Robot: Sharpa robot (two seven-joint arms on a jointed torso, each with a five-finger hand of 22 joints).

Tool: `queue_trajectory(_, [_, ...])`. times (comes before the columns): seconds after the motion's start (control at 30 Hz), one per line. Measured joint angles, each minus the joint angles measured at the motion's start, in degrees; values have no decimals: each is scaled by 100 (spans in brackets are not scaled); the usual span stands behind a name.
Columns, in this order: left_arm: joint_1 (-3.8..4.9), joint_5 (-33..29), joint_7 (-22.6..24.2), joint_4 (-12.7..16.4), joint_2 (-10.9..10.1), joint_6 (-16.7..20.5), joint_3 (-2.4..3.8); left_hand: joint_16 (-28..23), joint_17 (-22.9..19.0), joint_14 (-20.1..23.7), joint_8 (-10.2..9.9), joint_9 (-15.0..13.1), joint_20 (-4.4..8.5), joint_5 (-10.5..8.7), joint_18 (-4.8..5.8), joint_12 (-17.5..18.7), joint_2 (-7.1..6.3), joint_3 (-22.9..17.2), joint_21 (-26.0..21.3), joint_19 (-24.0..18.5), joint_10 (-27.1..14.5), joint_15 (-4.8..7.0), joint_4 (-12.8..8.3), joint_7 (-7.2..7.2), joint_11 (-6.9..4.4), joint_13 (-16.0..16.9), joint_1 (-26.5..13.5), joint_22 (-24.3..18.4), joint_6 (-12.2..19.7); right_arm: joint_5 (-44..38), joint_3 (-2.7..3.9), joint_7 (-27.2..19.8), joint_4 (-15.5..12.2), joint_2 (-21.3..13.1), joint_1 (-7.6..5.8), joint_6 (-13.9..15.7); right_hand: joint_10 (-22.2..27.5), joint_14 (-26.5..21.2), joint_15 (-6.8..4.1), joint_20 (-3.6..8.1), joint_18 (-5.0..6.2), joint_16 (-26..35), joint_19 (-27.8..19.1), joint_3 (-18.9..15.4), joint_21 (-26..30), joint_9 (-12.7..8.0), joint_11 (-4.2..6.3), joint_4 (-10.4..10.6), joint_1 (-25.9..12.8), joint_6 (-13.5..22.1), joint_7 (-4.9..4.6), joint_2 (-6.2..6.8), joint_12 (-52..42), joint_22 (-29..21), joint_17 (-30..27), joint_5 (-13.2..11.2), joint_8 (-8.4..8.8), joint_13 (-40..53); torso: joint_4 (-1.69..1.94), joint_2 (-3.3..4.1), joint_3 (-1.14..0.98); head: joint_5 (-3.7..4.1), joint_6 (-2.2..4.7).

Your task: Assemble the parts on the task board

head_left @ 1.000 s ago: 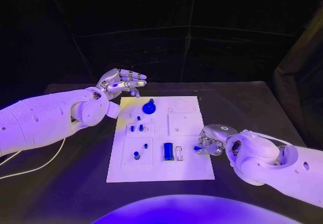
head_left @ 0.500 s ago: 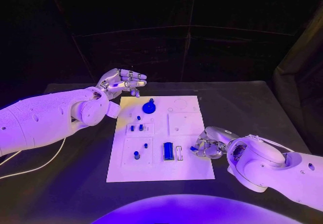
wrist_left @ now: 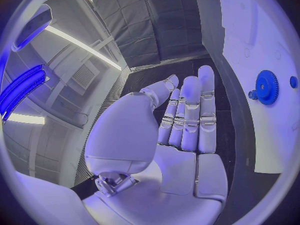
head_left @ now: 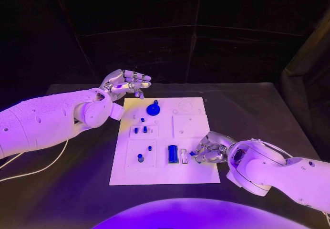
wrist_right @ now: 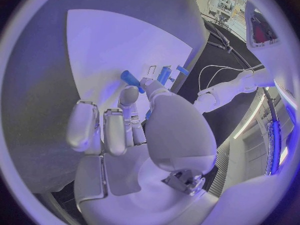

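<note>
The white task board [head_left: 189, 172] lies mid-table. On it are a blue gear [head_left: 152, 109], a blue rectangular block [head_left: 172, 153] beside a narrow slot [head_left: 183, 156], and several small blue pegs [head_left: 140, 130]. My right hand [head_left: 211, 149] hovers over the board's right edge next to the slot and pinches a short blue peg [wrist_right: 132, 80] between thumb and finger, just above the board [wrist_right: 119, 40]. My left hand [head_left: 127, 82] is raised over the board's far left corner, its fingers [wrist_left: 187, 112] slightly bent and close together, holding nothing. The gear [wrist_left: 267, 87] sits on the near side of the left hand's fingertips.
Black table [head_left: 261, 109] surrounds the board, with bare room on the right and far side. A white cable [head_left: 34, 174] trails on the table under my left arm. The blue block [wrist_right: 164, 75] lies past the right hand's fingertips.
My right hand has moved slightly left over the board's right edge, carrying the peg closer to the slot. The left hand has stayed in place.
</note>
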State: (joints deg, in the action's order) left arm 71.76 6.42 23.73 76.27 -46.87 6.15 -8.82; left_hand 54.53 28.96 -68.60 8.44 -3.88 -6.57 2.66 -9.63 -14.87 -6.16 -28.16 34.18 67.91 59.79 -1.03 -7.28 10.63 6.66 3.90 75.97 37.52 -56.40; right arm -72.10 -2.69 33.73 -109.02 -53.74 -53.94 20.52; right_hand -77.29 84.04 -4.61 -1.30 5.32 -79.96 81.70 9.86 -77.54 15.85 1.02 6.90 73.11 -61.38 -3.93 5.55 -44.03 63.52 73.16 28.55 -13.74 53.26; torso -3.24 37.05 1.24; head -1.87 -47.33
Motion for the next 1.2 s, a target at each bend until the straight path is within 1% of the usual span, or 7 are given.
queue_trajectory(0.23, [0, 0, -4, 7, -4, -3, -1, 0, 0, 0, 0, 0, 0, 0, 1, 0, 0, 0, 0, 0, 0, 0, 0, 0, 0, 0, 0, 0, 0, 161, 0, -6, 35, 164, 0, 57, -114, 0, 0, 1, -1, 0, 1, 88, 0, 43, 10, 85, -263, -100, 43, 84, -171, 31, 58, 62, 0, 147, -5, 3, -5, -11, -14])
queue_trajectory(0.6, [0, 0, -9, 12, -11, -8, -1, 0, 1, 0, 0, 0, 0, 0, 1, 0, 0, 0, 0, 0, 0, 0, 0, 0, 0, 0, 0, 0, 0, 160, 0, -109, 38, 247, 0, 392, -154, 0, 0, 20, 0, -24, 20, 80, -24, 63, 10, 158, -355, -138, 44, 69, -206, 57, 93, 90, -1, 188, -15, 4, -8, -32, -40])
queue_trajectory(0.63, [0, 0, -9, 12, -11, -8, -1, 0, 1, 0, 0, 0, 0, 0, 0, 0, 0, 0, 0, 0, 0, 0, 0, 0, 0, 0, 0, 0, 0, 157, 0, -113, 42, 259, 0, 404, -154, 0, 0, 20, 0, -24, 20, 85, -24, 67, 10, 166, -392, -139, 45, 106, -206, 57, 94, 111, -1, 188, -15, 4, -8, -32, -41])
queue_trajectory(0.7, [0, 0, -11, 12, -11, -11, -1, 0, 1, 0, 0, 0, 0, 0, 0, 0, 0, 0, 0, 0, 0, 0, 0, 0, 0, 0, 0, 0, 0, 143, 0, -116, 62, 286, 0, 411, -174, 0, 0, 20, 0, -24, 20, 63, -24, 73, 30, 188, -424, -169, 75, 74, -206, 57, 93, 110, -1, 183, -15, 2, -8, -32, -43])
queue_trajectory(0.77, [0, 0, -13, 12, -11, -13, -1, 0, 1, 0, 0, 0, 0, 0, 1, 0, 0, 0, 0, 0, 0, 0, 0, 0, 0, 0, 0, 0, 0, 125, 0, -116, 82, 305, 0, 409, -174, -21, -21, 20, 0, -24, 20, 73, -24, 91, 30, 209, -460, -197, 63, 101, -116, 57, 104, 110, -30, 108, -15, 0, -8, -27, -47])
queue_trajectory(0.9, [0, 0, -18, 15, -10, -18, -1, 0, 1, 0, 0, 0, 0, 0, 1, 0, 0, 0, 0, 0, 0, 0, 0, 0, 0, 0, 0, 0, 0, 69, 1, -89, 144, 352, 0, 358, -174, 0, -43, 41, 0, -50, 41, 63, -24, 118, 31, 219, -490, -241, 107, 83, 78, 63, 127, 4, -39, -51, -13, -2, -5, -24, -49])
queue_trajectory(1.2, [1, 0, -36, 24, -16, -31, -1, 0, 1, 0, 0, 0, 0, 0, 1, 0, 0, 0, 0, 0, 0, 0, 0, 0, 0, 0, 0, 0, 0, -79, 1, 60, 250, 460, -1, 9, -174, 0, -43, 41, 0, -50, 40, 47, -24, 125, 30, 234, -489, -241, 107, 83, 100, 71, 134, -24, -68, -88, -9, -3, -3, -40, -68])
